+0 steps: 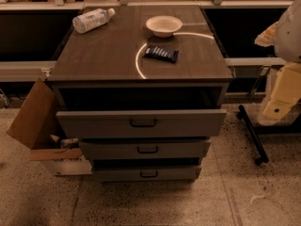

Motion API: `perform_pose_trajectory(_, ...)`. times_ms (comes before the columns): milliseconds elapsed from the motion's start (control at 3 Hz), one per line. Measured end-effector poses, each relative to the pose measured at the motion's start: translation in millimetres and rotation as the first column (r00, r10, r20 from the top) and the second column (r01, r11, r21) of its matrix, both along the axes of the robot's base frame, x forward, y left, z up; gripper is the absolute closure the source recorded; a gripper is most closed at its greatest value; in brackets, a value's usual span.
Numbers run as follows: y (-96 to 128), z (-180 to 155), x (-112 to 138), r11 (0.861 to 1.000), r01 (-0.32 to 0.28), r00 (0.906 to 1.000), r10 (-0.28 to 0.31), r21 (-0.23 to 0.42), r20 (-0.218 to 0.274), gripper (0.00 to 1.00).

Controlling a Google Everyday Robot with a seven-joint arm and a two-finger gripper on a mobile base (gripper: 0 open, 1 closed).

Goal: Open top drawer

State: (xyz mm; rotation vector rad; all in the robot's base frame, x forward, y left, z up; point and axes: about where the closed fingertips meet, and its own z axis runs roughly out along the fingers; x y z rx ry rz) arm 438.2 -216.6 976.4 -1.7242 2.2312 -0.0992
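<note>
Nearest, the bottom drawer (pixel 149 173) and middle drawer (pixel 147 149) stand slightly out. Above, the top drawer (pixel 141 123) is pulled farthest out, well left of what appears to be the gripper (pixel 281 98); whether it is released or clenched cannot be told. Farther back, also leftward, a snack bar (pixel 161 53), bowl (pixel 163 25) and bottle (pixel 92 20) rest on the cabinet top (pixel 103 55).

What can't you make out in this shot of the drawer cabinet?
All in the camera view:
- Inside the top drawer: hidden by its own front and the cabinet top.
- The gripper, at the right edge: partly cut off by the frame.
- Label on the bottle: too small to read.
</note>
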Motion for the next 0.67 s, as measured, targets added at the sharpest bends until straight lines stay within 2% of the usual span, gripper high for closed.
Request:
perform_pose_trajectory(333,2,-3,1,1.0,-0.01,1.0,0.01,0.002,0.001,0.0)
perform_pose_trajectory(667,15,-36,-1,0.997,-0.08,0.9966,0.08,0.011,-0.02,0.0)
